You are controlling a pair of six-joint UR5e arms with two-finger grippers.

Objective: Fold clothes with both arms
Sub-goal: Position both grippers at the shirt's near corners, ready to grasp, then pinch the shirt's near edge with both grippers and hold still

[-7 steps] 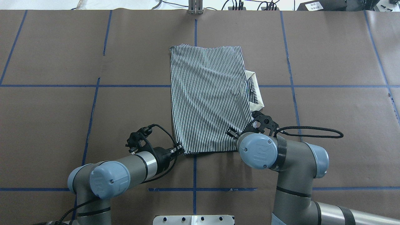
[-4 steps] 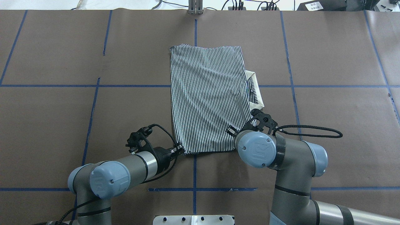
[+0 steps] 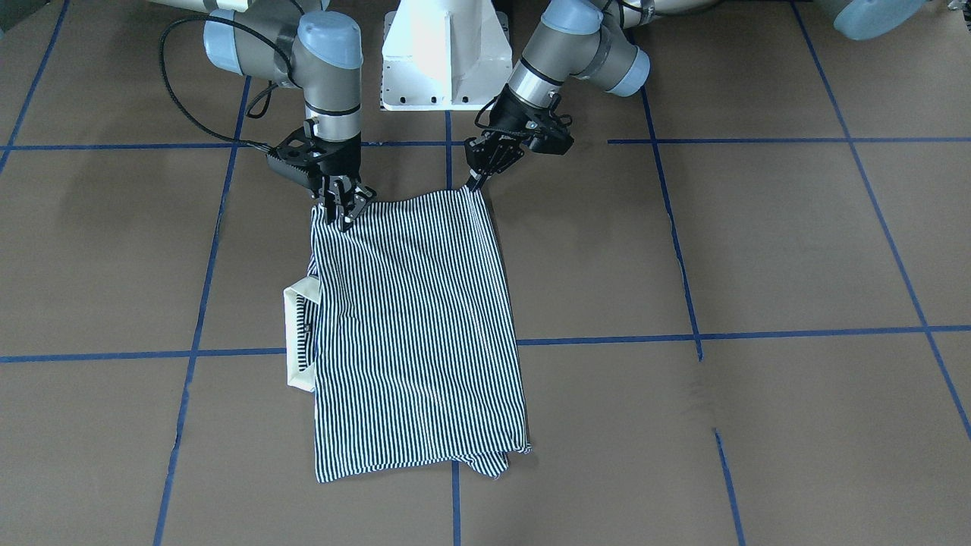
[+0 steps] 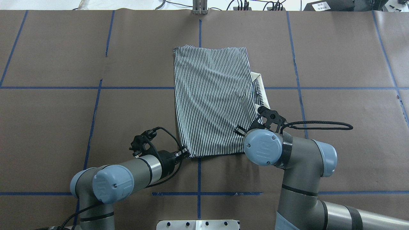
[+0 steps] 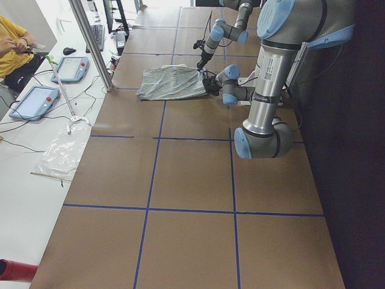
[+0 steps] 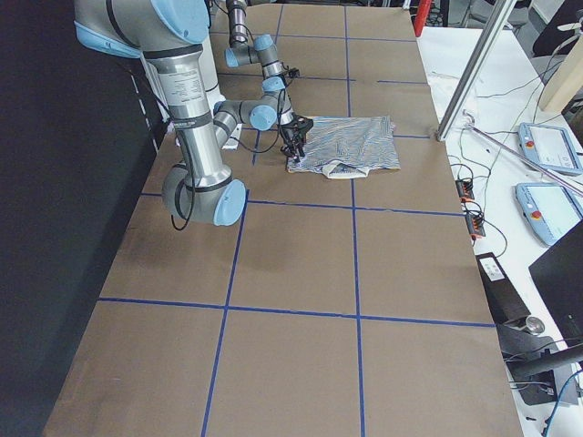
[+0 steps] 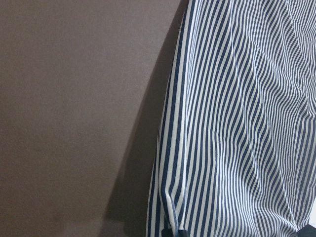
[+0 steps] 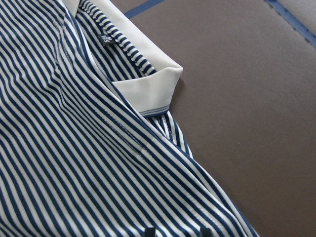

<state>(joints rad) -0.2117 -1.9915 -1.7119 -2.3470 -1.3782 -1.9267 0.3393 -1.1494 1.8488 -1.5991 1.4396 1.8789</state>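
Left gripper [image 4: 184, 153]: narrow, pinched onto the shirt [image 4: 211, 102] at its 7 o'clock corner, taking the overhead view as the dial. Left wrist view shows the stripes bunching into the tips at that corner with a shadow beneath. The corner looks just off the table [image 4: 335, 64].

Right gripper [image 3: 341, 211]: at the 5 o'clock corner. Hidden in the overhead view under the right arm's wrist joint [image 4: 262, 148]. Front view shows its prongs apart with no hem pinched between them. Judged open, not clamped on cloth.

Shirt position: centre of table, a tall rectangle running 12 to 6, flat apart from the one held corner. Collar [image 4: 257, 79] pokes out from under the top layer on the 3 o'clock edge, about halfway along. No sleeves showing in any view.

Progress, as a judgement: the early folds look done. Sleeves and sides are out of sight and the garment is down to one tidy panel. Only the 7 o'clock corner is gripped, so the step in hand reads as the start of the crosswise fold.

Left to do:
- Lift the near hem [image 4: 217, 154], carry it toward 12 o'clock with both arms level, and lay it on the far edge [image 4: 211, 48].
- Let go.
- Possibly tuck the collar at 3 o'clock.

A lower layer peeks out at the 11 o'clock corner; minor.
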